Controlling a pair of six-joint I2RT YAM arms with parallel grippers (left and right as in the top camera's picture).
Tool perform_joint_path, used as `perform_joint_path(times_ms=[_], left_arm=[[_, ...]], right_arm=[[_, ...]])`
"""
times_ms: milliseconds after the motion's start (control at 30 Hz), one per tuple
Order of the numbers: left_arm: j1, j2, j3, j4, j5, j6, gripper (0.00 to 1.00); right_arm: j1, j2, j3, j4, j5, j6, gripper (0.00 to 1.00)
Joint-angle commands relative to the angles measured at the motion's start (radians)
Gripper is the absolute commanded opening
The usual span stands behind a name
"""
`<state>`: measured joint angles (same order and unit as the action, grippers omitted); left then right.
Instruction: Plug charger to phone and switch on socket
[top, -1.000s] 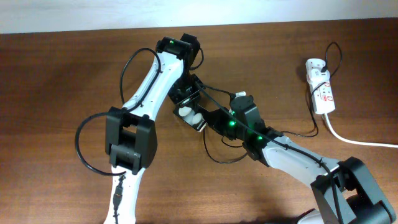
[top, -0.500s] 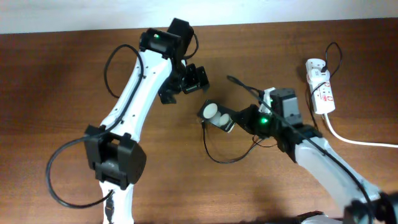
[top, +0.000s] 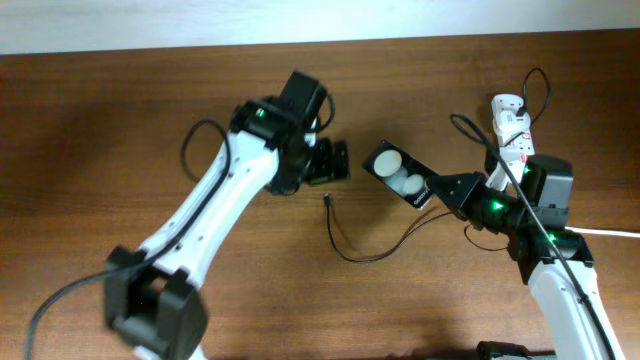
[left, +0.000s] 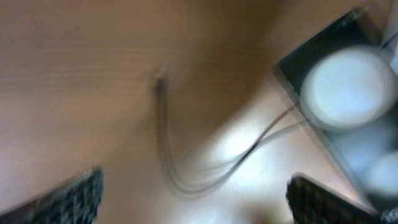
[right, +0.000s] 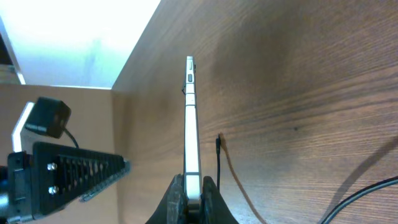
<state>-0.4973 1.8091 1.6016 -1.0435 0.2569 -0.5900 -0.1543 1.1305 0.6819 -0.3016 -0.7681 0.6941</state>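
Looping over the table (top: 120, 120) nearest the arm bases is the charger (top: 352, 256). Its plug tip lies loose on the wood, not in the phone (top: 398, 172). A bit further out, the right gripper (top: 440, 190) is clamped tight on one end of the phone, patched face showing from above. The left gripper (top: 328, 162) hangs just beside it, fingers (left: 74, 196) spread wide with nothing in them. The socket (top: 515, 140) sits way off at the far right.
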Motion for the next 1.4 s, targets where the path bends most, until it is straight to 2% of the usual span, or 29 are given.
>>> perform_joint_path(times_ms=[0,100,167,200,233,333,433,533,767,933,1000,1067,1133,1200,1367], left_arm=[[0.048,-0.23,-0.344,0.336,0.152,-0.052,0.99],[0.06,-0.28,-0.688,0.931,0.316,-0.265,0.99],[0.06,-0.277,-0.819,1.207,0.303,-0.374,0.98],[0.06,-0.276,-0.853,1.262,0.261,-0.453,0.99],[0.058,-0.276,-0.863,1.263,0.216,-0.52,0.99],[0.059,-0.276,-0.863,1.294,0.166,-0.611,0.99],[0.059,-0.276,-0.863,1.304,0.084,-0.71,0.99],[0.059,-0.276,-0.863,1.369,0.058,-0.71,0.99],[0.059,-0.275,-0.863,1.382,-0.011,-0.828,0.99],[0.06,-0.275,-0.863,1.462,-0.038,-0.838,0.99],[0.06,-0.275,-0.863,1.517,-0.037,-0.838,0.84],[0.06,-0.275,-0.863,1.544,-0.037,-0.866,0.66],[0.06,-0.275,-0.863,1.545,-0.037,-0.929,0.53],[0.062,-0.275,-0.863,1.548,-0.037,-0.929,0.4],[0.062,-0.275,-0.863,1.548,-0.037,-0.928,0.2]], right_arm=[[-0.004,-0.018,-0.03,0.066,-0.055,0.023,0.04],[-0.002,0.022,-0.034,0.146,-0.044,0.18,0.04],[0.014,0.077,-0.035,0.182,-0.044,0.271,0.04],[0.041,0.114,-0.035,0.23,-0.044,0.324,0.04],[0.069,0.144,-0.035,0.286,-0.043,0.369,0.04],[0.176,0.248,-0.035,0.509,-0.016,0.505,0.04],[0.273,0.328,-0.035,0.627,0.031,0.579,0.04],[0.362,0.37,-0.035,0.727,0.094,0.628,0.04],[0.454,0.37,-0.035,0.764,0.114,0.65,0.04],[0.463,0.37,-0.035,0.763,0.088,0.65,0.04],[0.463,0.37,-0.035,0.762,0.092,0.65,0.04],[0.463,0.37,-0.035,0.761,0.097,0.678,0.04],[0.463,0.37,-0.035,0.76,0.096,0.703,0.04],[0.463,0.37,-0.035,0.734,0.082,0.703,0.04],[0.463,0.37,-0.035,0.672,0.035,0.678,0.04]])
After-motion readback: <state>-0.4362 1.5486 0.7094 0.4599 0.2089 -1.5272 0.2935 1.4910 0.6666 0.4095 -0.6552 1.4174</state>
